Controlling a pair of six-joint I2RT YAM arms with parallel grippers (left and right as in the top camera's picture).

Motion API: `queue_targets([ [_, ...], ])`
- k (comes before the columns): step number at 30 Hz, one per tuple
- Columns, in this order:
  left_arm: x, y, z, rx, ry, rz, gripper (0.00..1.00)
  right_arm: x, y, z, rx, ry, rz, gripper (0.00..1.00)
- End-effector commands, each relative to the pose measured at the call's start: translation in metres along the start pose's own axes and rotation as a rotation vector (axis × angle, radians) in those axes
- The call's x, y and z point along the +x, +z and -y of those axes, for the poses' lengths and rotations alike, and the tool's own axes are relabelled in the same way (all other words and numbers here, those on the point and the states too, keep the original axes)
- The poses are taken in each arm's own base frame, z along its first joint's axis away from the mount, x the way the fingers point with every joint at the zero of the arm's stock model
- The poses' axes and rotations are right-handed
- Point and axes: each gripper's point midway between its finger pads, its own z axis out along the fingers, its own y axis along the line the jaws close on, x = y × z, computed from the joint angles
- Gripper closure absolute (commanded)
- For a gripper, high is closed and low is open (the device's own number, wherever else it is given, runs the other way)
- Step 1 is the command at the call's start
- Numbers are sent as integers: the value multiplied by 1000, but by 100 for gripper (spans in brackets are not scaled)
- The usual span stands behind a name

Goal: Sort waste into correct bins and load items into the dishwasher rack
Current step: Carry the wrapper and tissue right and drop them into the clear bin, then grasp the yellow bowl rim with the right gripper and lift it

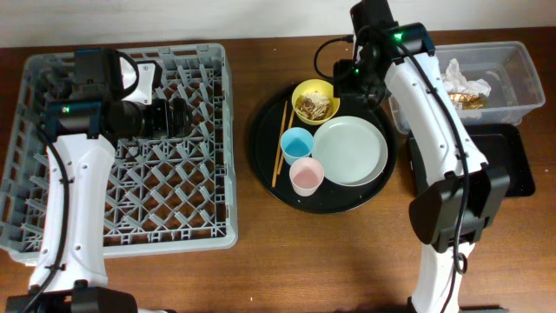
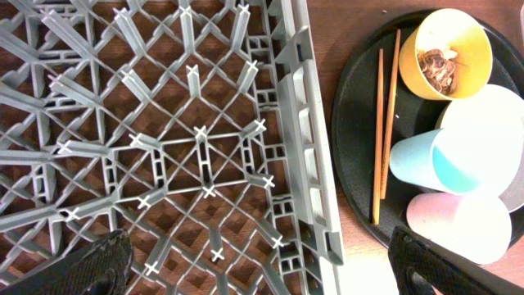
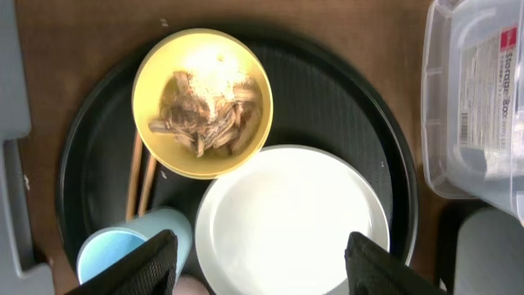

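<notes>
The dishwasher rack [image 1: 174, 200] was the biggest thing, a square grey plastic crate with a lattice floor and short upright pegs, standing on the left of the wooden table [image 1: 347, 261]. To its right lay a round black tray [image 1: 263, 148], smooth and flat. At the far right stood the clear tub [image 1: 521, 61], rectangular with thin transparent walls, and in it were crumpled white napkins [image 1: 463, 78] and a gold-brown foil wrapper [image 1: 473, 102]. The shallow black tray [image 1: 512, 161] lay just in front of the tub.

On the round tray sat the pale round plate [image 1: 349, 150], glossy. Behind it was the small yellow bowl [image 1: 315, 102] with brownish food scraps [image 3: 205, 119] inside. The light blue cup [image 1: 297, 143] and the pale pink cup [image 1: 306, 176] stood beside the plate. Two thin wooden chopsticks [image 1: 280, 143] lay along the tray's left side.

The left arm reached over the rack's back part. The left gripper [image 2: 270, 266] had its two fingers spread wide apart (only the dark tips showed) and held nothing. The right arm bent over the round tray, and the right gripper [image 3: 262, 266] hung above the plate and the bowl, its fingers also parted and empty.
</notes>
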Motion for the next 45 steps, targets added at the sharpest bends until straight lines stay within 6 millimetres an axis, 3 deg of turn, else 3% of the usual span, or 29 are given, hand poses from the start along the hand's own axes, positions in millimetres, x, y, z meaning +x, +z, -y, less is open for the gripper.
queue_targets([
  [1, -5, -3, 3, 13, -4, 14, 1, 19, 13, 8, 42, -7, -90, 33],
  [6, -6, 2, 5, 19, 4, 11, 1, 17, 13, 7, 33, -6, -82, 32],
  [11, -18, 35, 45, 72, 107, 19, 1, 5, 13, -7, -65, 12, -41, 32],
  [13, -21, 37, 50, 71, 121, 29, 1, -8, 15, -11, -76, 21, 9, 36],
  [16, -18, 37, 46, 52, 117, 17, 1, -20, 37, -5, -32, 76, 36, 43],
  [18, -15, 37, 44, 45, 114, 5, 1, -20, 54, -11, -61, 78, 18, 43],
  [21, -14, 38, 32, -24, 112, -3, 1, -35, 61, -44, -110, -2, 96, 43],
  [23, -11, 37, 24, -67, 108, -16, 1, -42, 66, -66, -44, -92, 171, 43],
  [29, 1, 32, -8, -159, 60, -66, 1, -26, 113, -110, 47, -229, 188, 44],
  [36, 7, 30, -14, -166, 41, -89, 1, -13, 162, -109, 64, -264, 138, 53],
  [42, 8, 30, -14, -166, 41, -93, 1, -4, 183, -103, 80, -264, 100, 64],
  [45, 7, 30, -14, -166, 41, -93, 1, -7, 180, -97, 109, -261, 108, 75],
])
